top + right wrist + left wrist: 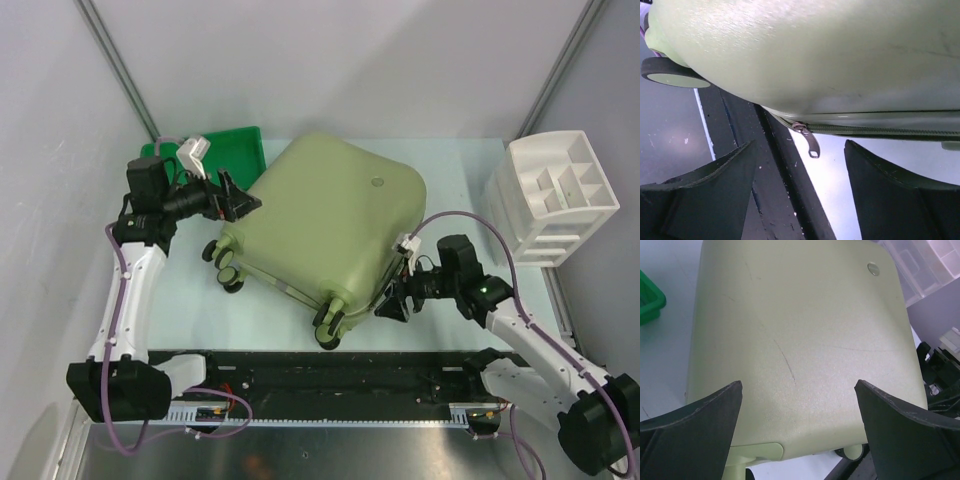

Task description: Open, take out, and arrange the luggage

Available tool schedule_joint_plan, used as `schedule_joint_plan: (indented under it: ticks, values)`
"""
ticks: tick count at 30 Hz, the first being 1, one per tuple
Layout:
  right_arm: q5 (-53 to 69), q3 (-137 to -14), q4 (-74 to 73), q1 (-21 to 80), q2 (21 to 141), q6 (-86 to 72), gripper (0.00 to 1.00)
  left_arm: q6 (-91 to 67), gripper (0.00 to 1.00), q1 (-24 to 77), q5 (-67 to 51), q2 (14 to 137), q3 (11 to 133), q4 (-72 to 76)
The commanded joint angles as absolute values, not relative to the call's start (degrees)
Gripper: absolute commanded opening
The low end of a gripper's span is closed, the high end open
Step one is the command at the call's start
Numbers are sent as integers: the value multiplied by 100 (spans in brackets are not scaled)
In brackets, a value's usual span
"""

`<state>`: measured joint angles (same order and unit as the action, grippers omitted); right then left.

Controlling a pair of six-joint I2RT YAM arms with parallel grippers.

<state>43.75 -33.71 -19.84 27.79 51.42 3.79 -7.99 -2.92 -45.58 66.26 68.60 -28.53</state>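
Lying shut mid tabletop (450,180): large pale olive-green hard-shell suitcase (320,225). At its left corner, left gripper (240,203), jaws spread wide, empty. By near-right zipper edge, right gripper (392,305), jaws parted, holding nothing.

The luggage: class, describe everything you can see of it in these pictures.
The luggage is a pale olive-green hard-shell suitcase with rounded corners, a slightly scuffed matte shell and a small round disc on top. It lies flat and closed on the table, turned at an angle, black wheels toward the arms. Its zipper is shut, the metal pull hanging free. Nothing grips it.
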Motion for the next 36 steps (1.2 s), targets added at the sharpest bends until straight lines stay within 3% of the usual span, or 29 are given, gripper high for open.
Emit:
schedule_joint_plan:
  ticks: [1,8,15,23,29,30,35,36]
  values:
    - [5105,-3340,-1969,2391,5133,167,76,-554,99,-273,-4834,6302,6803,-2865]
    - [5450,-3340,-1907,2460,5756,26,86,-519,99,-290,-4860,6354,6838,-2874]
    - [5414,-2980,-1390,2487,5862,-131,85,-571,99,-273,-4895,6442,6891,-2874]
    - [5414,-2602,-27,2900,6196,-650,77,-580,98,-290,-4896,6486,6829,-2874]
    - [5546,-2479,378,2909,6144,-677,59,-554,97,-299,-4825,6407,6724,-2874]
    - [5555,-2470,361,2900,6117,-677,52,-554,96,-299,-4808,6407,6706,-2865]
    - [5415,-2470,123,2900,5837,-685,32,-554,95,-316,-4676,6363,6654,-2874]
    - [5353,-2470,106,2926,5836,-738,24,-554,95,-325,-4650,6372,6645,-2874]
